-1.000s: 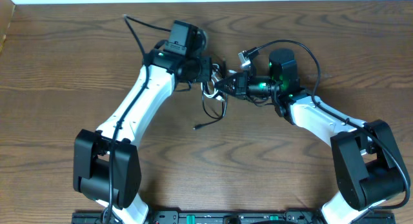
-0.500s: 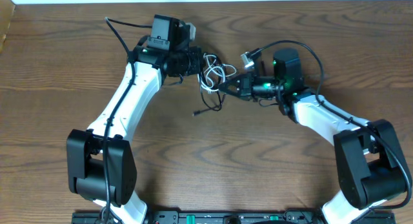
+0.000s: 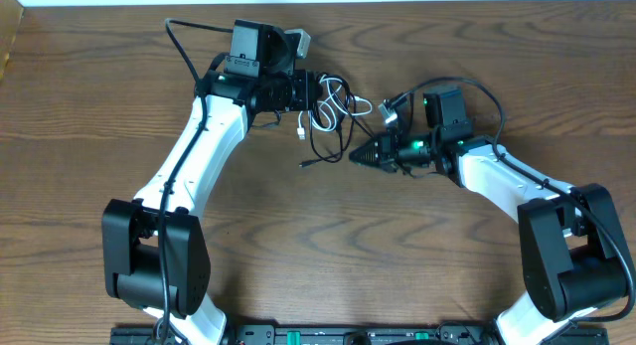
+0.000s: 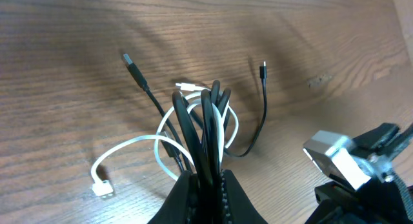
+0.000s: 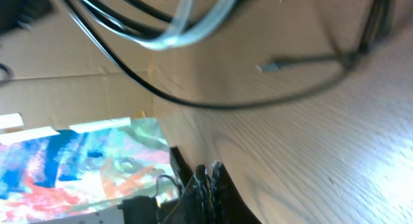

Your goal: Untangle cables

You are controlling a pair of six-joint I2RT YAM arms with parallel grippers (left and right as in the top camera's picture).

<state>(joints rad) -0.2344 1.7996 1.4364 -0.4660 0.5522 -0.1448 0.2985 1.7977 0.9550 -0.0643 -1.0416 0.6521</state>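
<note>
The cables [image 3: 330,108], black and white loops still tangled, are held off the far part of the table [image 3: 318,256], pinched in the closed left gripper [image 3: 310,92]. The right gripper [image 3: 354,158], closed and empty, has been drawn back from the bundle since a second ago.

The 2 cables [image 3: 333,104] bunch at the left gripper [image 3: 310,90], near the table's [image 3: 99,77] far edge; right gripper [image 3: 356,156] lies beside them, nearer the front edge.

No lettering, brand, number or sign could be read in any view. The colourful panel [image 5: 77,166], seen left of the right gripper [image 5: 208,175], showed only blurred blue, red and green patches, with no legible words.
</note>
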